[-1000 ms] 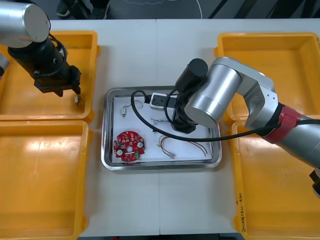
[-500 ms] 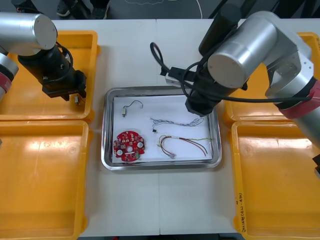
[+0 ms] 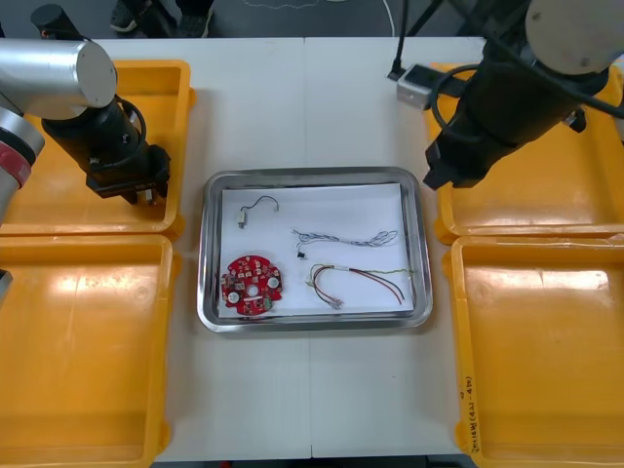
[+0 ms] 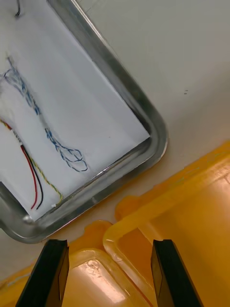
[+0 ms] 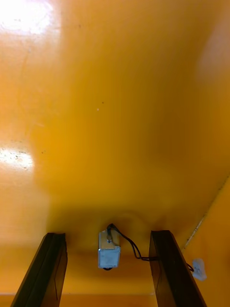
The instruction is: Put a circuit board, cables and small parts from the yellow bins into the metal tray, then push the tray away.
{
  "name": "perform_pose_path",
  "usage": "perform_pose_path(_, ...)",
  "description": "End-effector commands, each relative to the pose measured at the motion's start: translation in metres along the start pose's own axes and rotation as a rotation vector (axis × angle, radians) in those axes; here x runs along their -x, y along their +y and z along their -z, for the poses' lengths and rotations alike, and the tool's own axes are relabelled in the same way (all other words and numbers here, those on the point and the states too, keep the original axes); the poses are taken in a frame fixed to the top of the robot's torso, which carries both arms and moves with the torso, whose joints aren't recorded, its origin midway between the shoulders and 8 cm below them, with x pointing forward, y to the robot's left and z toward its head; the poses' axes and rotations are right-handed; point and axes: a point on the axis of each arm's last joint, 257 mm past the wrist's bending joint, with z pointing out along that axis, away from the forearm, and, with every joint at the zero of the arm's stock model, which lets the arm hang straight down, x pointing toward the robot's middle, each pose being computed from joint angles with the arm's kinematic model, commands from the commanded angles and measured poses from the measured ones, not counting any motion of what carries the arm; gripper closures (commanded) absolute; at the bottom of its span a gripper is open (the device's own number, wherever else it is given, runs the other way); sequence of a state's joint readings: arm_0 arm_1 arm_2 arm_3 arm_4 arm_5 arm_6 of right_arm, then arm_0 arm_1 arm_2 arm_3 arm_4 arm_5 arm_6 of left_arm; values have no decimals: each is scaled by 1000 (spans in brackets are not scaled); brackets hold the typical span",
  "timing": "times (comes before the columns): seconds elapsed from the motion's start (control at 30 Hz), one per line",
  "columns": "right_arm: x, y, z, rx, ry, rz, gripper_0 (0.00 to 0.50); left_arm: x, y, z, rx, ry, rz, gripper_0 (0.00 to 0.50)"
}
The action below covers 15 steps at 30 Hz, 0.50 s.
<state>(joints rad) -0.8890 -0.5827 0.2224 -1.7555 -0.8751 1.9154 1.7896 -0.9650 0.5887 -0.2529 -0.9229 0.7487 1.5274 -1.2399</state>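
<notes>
1. The left hand (image 5: 108, 235) holds its two fingers apart. Between them, touching neither, a small metal part (image 5: 109, 250) with a short black lead lies on the bin floor.
2. In the front view this left hand (image 3: 143, 188) is inside the far left yellow bin (image 3: 49, 205), close to the wall on the tray side.
3. The right hand (image 4: 109, 242) also has its fingers apart, and nothing is between them.
4. In the front view the right hand (image 3: 441, 175) hangs over the inner rim of the far right yellow bin (image 3: 546, 195), just beside the far right corner of the metal tray (image 3: 208, 244).
5. The tray stands on the desk (image 3: 312, 107) between the bins and is white inside.
6. In the tray lie:
   - a round red circuit board (image 3: 252, 286), at the near left;
   - a black cable (image 3: 261, 204) with a metal end, at the far left;
   - a twisted blue and white cable (image 3: 346, 238), in the middle;
   - a red and yellow cable (image 3: 356, 280), at the near right.
7. The right wrist view shows the blue and white cable (image 4: 52, 139) and the red and yellow cable (image 4: 33, 177) side by side, near the tray's rim (image 4: 153, 120).
</notes>
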Motion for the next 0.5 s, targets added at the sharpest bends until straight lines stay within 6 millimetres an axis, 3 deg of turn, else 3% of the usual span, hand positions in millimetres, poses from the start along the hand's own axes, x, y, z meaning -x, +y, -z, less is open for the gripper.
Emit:
perform_pose_path(0.03,-4,-23,31,-57,-70,-135,0,20,-22,14,-10,-50,-157,0)
perform_pose_path(0.27,-16,-33,39,-68,-109,-275,0,20,-20,9,-10,-54,-162,0)
perform_pose_path(0.33,-21,-35,39,-72,-116,-310,0,20,-20,9,-8,-54,-165,53)
perform_pose_path(0.37,-28,-36,38,-74,-113,-341,0,20,-20,9,-8,-53,-165,190)
perform_pose_path(0.4,-29,-36,37,-72,-113,-353,0,20,-20,9,-9,-52,-165,271)
perform_pose_path(0.43,-35,-36,36,-75,-108,-373,0,20,-20,9,-6,-52,-166,441)
perform_pose_path(0.47,-41,-37,34,-76,-103,-396,0,20,-20,9,-9,-52,-165,493)
perform_pose_path(0.5,-46,-37,33,-77,-99,-423,0,20,-20,9,-8,-53,-165,500)
